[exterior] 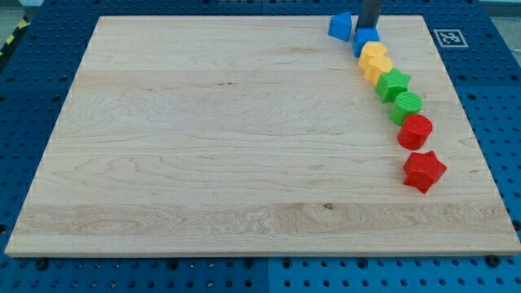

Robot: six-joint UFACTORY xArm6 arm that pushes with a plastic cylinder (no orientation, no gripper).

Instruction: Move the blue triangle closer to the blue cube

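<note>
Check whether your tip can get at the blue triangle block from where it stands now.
Probably yes. My tip sits between the blue triangle block on the view's left and the blue cube just below; nothing lies between tip and triangle.

Block chain point(391, 81) crowding board's point(203, 146) right side, left and centre open

A wooden board point(203, 146) rests on a blue perforated table point(32, 98). Along the board's right side, non-blue blocks form a curved line running from the view's top toward its bottom. Two yellow blocks point(374, 63) lie touching each other. Just below them sits a green star-shaped block point(393, 84), followed by a green rounded block point(407, 106). A red rounded block point(415, 131) comes next. A red star-shaped block point(424, 170) lies slightly apart, lowest in the line. A black-and-white marker tag point(448, 37) sits beside the board's top right corner.
</note>
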